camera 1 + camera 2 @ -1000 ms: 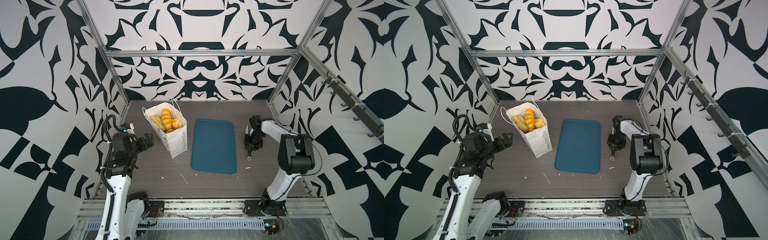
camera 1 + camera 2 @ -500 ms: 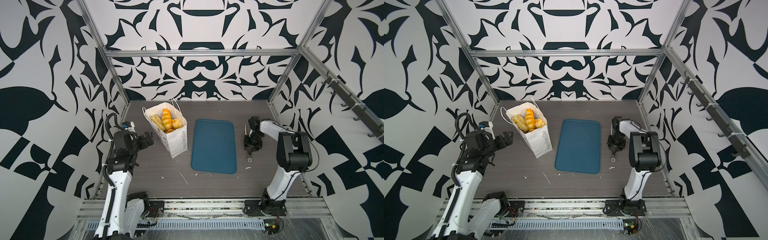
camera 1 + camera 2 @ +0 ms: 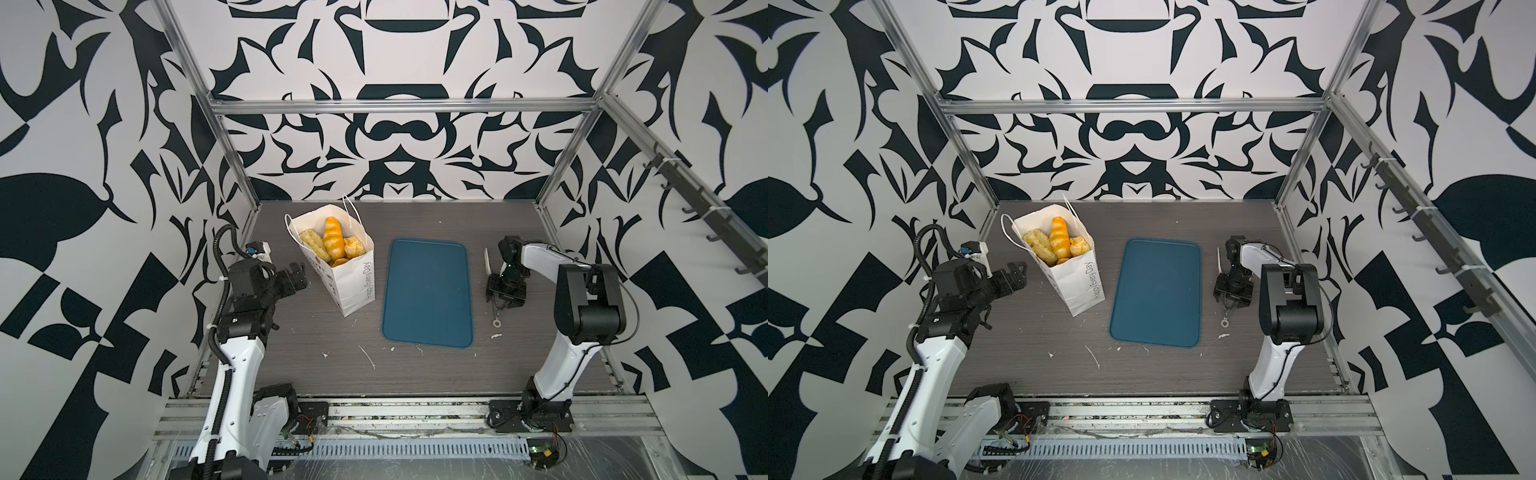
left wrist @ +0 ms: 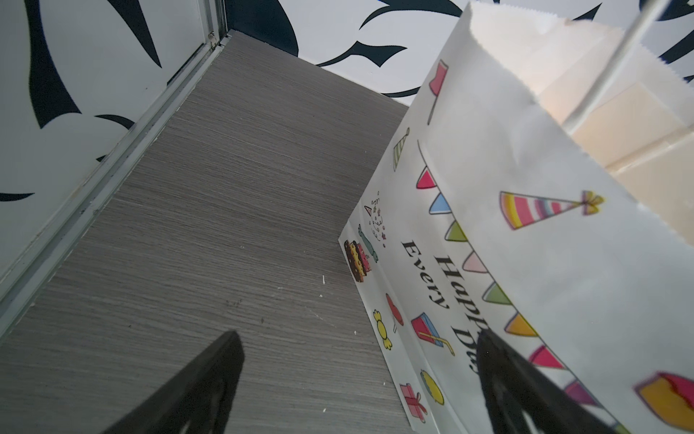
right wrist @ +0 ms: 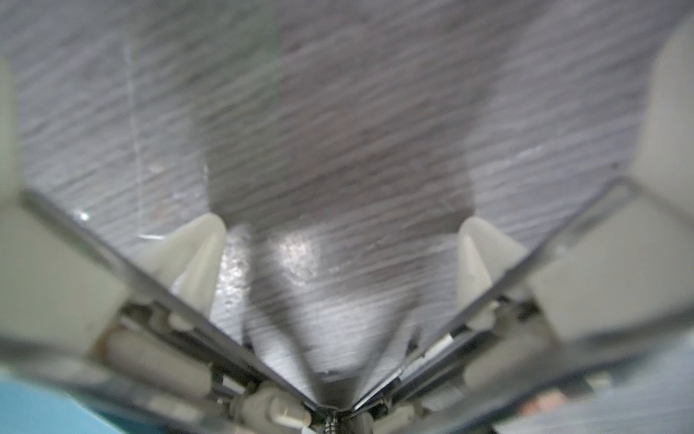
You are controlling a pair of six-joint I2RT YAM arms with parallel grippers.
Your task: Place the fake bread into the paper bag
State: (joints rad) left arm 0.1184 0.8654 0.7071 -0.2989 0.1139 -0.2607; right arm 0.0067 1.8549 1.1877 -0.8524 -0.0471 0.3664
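And here we have the paper bag [image 3: 353,286] standing upright toward the far left corner of the bench [image 3: 415,365], mouth up, long axis vertical, its lettered face turned toward the teal tray [image 3: 428,291] at the bench's middle. The fake bread [image 3: 354,247] sits inside it, and we see none on the tray or the bench, so we judge the loading done. The long orange loaf [image 3: 333,237] stands on end, tip up toward the mouth, and the paler pieces [image 3: 314,246] lean beside it. We reckon these glossy pastries are light, stiff and slick, best pinched across the narrow middle. The bag is thin paper, easy to crease or tip, so the rim or the cord handles [image 3: 350,210] are the places to take it. The left gripper [image 3: 298,277] hovers just beside the bag's left side, jaws spread wide, nothing in them. The right gripper [image 5: 341,225] points down near the tray's right edge, fingers opening around the metal tongs, still between them just over the bench.
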